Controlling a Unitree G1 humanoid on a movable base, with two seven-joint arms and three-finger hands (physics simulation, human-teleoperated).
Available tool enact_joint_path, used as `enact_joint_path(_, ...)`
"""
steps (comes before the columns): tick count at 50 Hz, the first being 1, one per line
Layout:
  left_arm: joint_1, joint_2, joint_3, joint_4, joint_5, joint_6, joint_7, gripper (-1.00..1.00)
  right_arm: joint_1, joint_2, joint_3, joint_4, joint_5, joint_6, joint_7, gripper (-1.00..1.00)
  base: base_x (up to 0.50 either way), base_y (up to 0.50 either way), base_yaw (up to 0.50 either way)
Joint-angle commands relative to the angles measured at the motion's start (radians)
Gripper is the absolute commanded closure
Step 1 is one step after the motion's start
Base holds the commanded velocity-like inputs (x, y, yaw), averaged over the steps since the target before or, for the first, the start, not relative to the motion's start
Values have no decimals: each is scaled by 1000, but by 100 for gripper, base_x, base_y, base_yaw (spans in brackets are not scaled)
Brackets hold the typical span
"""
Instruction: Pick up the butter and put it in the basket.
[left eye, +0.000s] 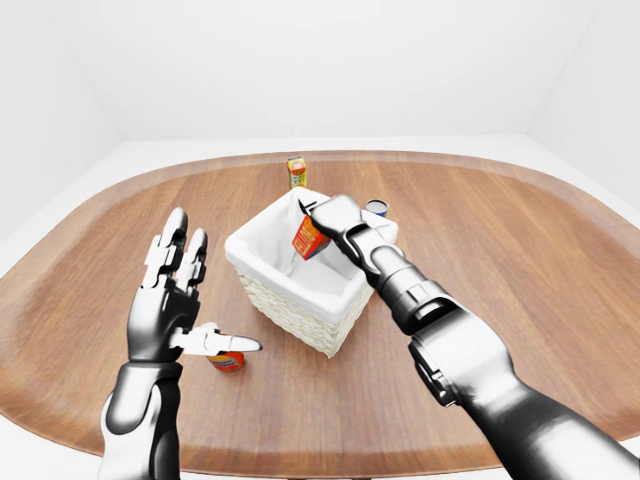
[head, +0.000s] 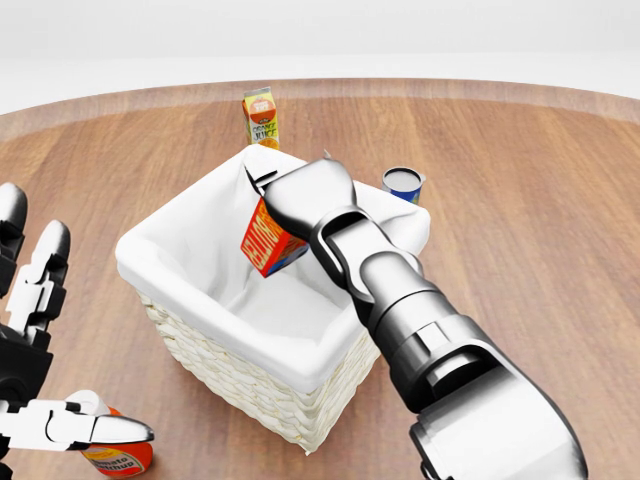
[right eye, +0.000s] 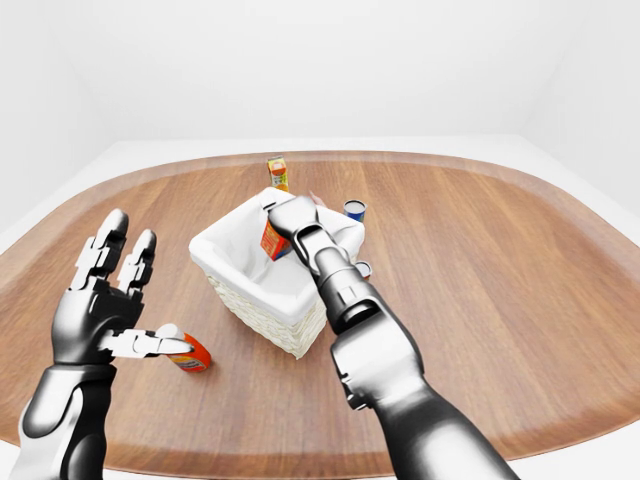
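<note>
Head view, right hand (head: 285, 205): reaches in from 5 o'clock, fingers clamped on the butter (head: 268, 238).
Head view, butter: orange box, tilted, held over the basket's open mouth, just below the rim at 12 o'clock.
Head view, basket (head: 215, 365): white-lined wicker, at centre on the wooden table (head: 520, 190).
Head view, juice carton (head: 261, 117): upright, at 12 o'clock from the basket.
Head view, blue can (head: 404, 183): at 2 o'clock from the basket, apart from it.
Left-eye view, left hand (left eye: 170, 305): raised at 8 o'clock, fingers spread apart, holding nothing.
Left-eye view, ketchup bottle (left eye: 227, 359): on its side, under the left thumb.
Right-eye view, table: same layout, with another small object just right of the basket.
</note>
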Motion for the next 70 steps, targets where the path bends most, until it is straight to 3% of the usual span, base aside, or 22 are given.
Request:
enact_joint_path(1, 1, 3, 16, 20, -9, 0, -8, -100, -27, 8, -34, 7, -11, 0, -2, 100, 0, 0, 0)
enact_joint_path(35, 16, 4, 51, 57, -38, 0, -30, -100, 16, 47, -21, 43, -78, 0, 87, 100, 0, 0, 0)
enact_joint_path(36, 16, 4, 52, 57, -40, 0, -31, -100, 15, 48, -21, 43, -80, 0, 78, 24, 0, 0, 0)
enact_joint_path(37, 15, 4, 54, 64, -40, 0, -32, -100, 14, 51, -22, 43, -80, 0, 80, -100, 0, 0, 0)
enact_joint_path(50, 20, 5, 60, 71, -47, 0, -33, -100, -17, 63, -41, 9, -6, 0, 73, -100, 0, 0, 0)
enact_joint_path(58, 18, 3, 53, 67, -41, 0, -28, -100, -37, 34, -60, -98, 80, 0, 141, -100, 0, 0, 0)
enact_joint_path(64, 21, -1, 42, 46, -35, 0, -21, -100, 29, -26, -85, -394, 161, 0, 308, -100, 0, 0, 0)
enact_joint_path(66, 19, -2, 36, 40, -30, 0, -16, -100, 90, -46, -108, -586, 202, 0, 421, -100, 0, 0, 0)
enact_joint_path(70, 15, -3, 27, 41, -24, 0, -11, -100, 162, -78, -132, -841, 255, 46, 554, -100, 0, 0, 0)
